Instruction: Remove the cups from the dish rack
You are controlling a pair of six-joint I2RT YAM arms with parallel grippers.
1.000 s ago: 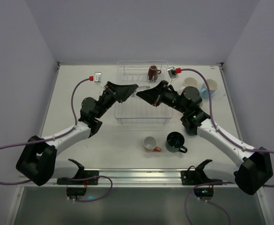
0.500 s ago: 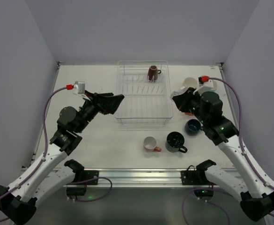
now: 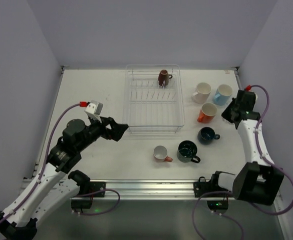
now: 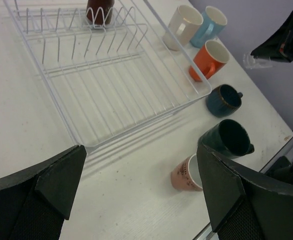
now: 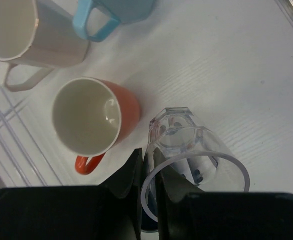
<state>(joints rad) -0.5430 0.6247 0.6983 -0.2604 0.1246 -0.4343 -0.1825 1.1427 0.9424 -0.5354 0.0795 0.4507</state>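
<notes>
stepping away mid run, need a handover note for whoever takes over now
left gripper: open, by the near left corner of the dish rack.
right gripper: shut on the rim of the clear glass, next to the orange cup.
Out on the table: cream cup, light blue cup, orange cup, navy cup, dark green cup, pink cup.
Left: dark brown cup in the rack; set the glass down.
</notes>
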